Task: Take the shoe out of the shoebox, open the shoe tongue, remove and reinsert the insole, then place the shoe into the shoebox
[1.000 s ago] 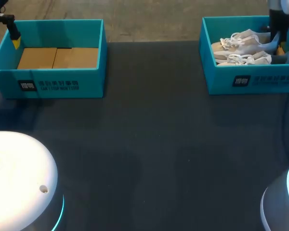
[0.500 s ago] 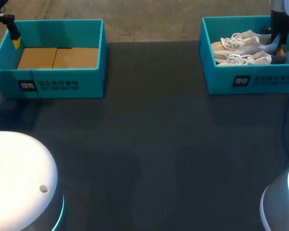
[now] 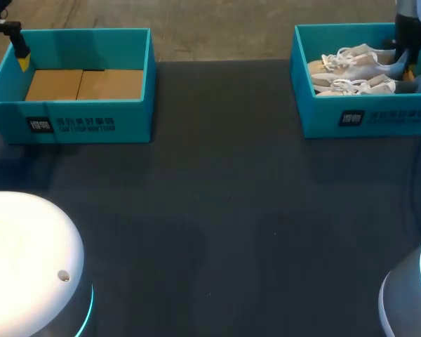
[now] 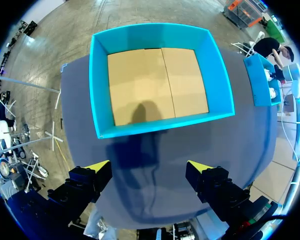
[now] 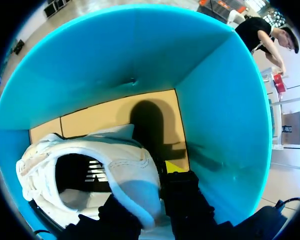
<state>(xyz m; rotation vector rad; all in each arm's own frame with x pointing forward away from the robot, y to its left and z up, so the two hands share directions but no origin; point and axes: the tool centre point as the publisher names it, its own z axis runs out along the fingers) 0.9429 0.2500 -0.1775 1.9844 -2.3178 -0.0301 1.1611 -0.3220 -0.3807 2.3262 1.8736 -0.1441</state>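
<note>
Two white lace-up shoes lie in the teal shoebox [image 3: 365,116] at the back right. My right gripper [image 3: 405,60] reaches down into that box at the heel of the far shoe [image 3: 354,62]; the near shoe [image 3: 358,86] lies beside it. In the right wrist view the gripper [image 5: 157,176] is shut on the heel collar of the shoe [image 5: 125,160], one finger inside the opening, the other outside against the box wall [image 5: 215,110]. My left gripper [image 4: 149,166] hangs open over the near rim of the second shoebox [image 4: 97,85].
The second teal shoebox [image 3: 77,112] at the back left holds only its brown cardboard floor, with my left gripper [image 3: 19,56] over its near rim. Dark tabletop [image 3: 217,210] stretches between and in front of the boxes.
My right gripper has barely moved at the shoe's heel. The left arm has kept still.
</note>
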